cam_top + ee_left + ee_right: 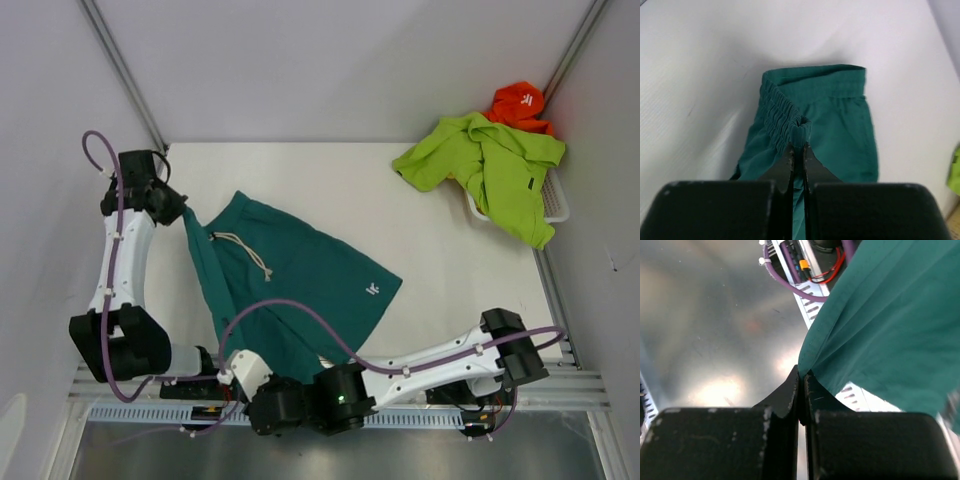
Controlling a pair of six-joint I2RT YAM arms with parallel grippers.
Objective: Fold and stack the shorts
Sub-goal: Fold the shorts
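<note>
The teal shorts (300, 280) lie spread on the white table, with the white drawstring (245, 250) and small white logo (372, 290) facing up. My left gripper (183, 212) is shut on the elastic waistband corner (790, 117) at the far left and holds it lifted. My right gripper (235, 372) is shut on a near corner of the teal shorts (890, 315), out over the table's front edge. The lime green shorts (495, 170) lie crumpled at the back right, draped over the basket.
A white plastic basket (556, 205) stands in the back right corner, with an orange cloth (518, 102) behind it. A metal rail with purple cables (790, 277) runs along the front edge. Walls close in the left, back and right.
</note>
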